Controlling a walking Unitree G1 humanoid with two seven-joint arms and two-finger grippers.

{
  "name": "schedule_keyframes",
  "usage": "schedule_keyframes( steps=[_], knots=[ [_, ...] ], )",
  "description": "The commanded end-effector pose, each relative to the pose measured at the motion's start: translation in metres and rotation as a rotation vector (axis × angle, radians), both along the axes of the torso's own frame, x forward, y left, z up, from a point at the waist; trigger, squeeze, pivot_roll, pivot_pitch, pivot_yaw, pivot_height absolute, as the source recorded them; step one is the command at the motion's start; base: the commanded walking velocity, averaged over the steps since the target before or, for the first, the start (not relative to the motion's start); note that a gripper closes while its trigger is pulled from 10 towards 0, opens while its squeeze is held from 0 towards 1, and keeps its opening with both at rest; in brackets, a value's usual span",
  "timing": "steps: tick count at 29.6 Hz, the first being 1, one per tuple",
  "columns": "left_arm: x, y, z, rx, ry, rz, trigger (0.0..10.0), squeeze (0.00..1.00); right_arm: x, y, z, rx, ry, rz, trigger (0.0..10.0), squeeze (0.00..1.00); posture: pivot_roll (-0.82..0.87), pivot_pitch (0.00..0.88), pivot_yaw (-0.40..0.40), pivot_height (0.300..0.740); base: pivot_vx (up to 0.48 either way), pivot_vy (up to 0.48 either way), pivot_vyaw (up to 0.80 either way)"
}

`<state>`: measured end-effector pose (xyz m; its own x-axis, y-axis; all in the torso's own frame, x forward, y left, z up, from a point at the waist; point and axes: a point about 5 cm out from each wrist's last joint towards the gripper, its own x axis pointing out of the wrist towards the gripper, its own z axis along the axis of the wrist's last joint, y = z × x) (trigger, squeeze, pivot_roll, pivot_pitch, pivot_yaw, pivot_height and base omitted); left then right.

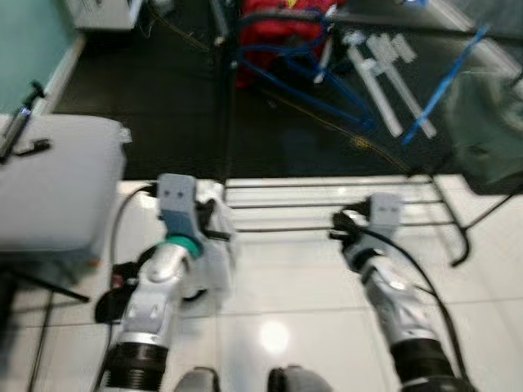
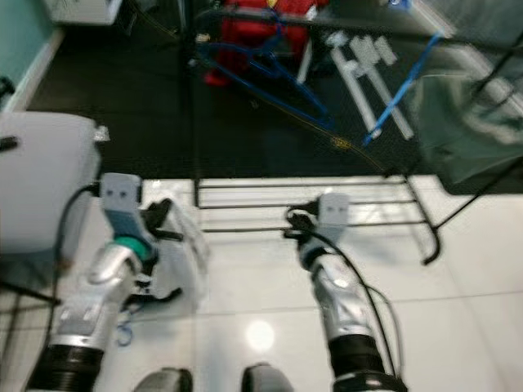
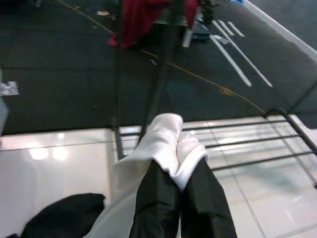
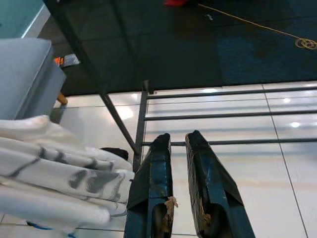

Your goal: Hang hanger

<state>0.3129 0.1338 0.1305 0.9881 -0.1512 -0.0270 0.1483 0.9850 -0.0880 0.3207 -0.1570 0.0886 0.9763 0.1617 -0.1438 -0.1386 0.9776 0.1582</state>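
The left gripper (image 3: 181, 198) is pinching a white garment (image 3: 163, 144) between closed fingers, the cloth drooping beside the low end of the black drying rack (image 1: 343, 204). Blue hangers (image 1: 310, 73), blurred, seem to be hanging from a black rail above the dark floor (image 1: 163, 122). The right gripper (image 4: 181, 173) is hovering over the rack's near bars, fingers nearly together, holding nothing.

Home laundry corner, glossy white floor tiles (image 1: 310, 294), black drying rack (image 1: 343, 204), red garment (image 1: 282, 33) hanging
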Motion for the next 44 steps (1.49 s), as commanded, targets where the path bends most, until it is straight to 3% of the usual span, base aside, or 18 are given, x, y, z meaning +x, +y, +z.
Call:
schedule_keyframes(
  steps=[1,12,44],
  knots=[
    [-0.0018,-0.0056,-0.0001,-0.017,-0.007,-0.015,10.0,0.00,-0.0043,-0.0087,-0.0095,0.019,0.044,-0.033,10.0,0.00,-0.03,0.103,-0.011,0.740,0.341,0.000,0.00],
    [-0.0010,-0.0054,0.0006,-0.018,-0.007,-0.013,10.0,0.00,-0.0054,-0.0087,-0.0109,0.037,0.052,-0.022,10.0,0.00,-0.03,0.107,-0.012,0.740,0.337,0.000,0.00],
    [-0.0013,-0.0036,-0.0060,-0.005,0.042,0.020,10.0,0.00,-0.0080,-0.0075,-0.0122,0.036,0.063,-0.005,10.0,0.00,-0.04,0.121,-0.012,0.740,0.000,0.000,0.00]
  ],
)
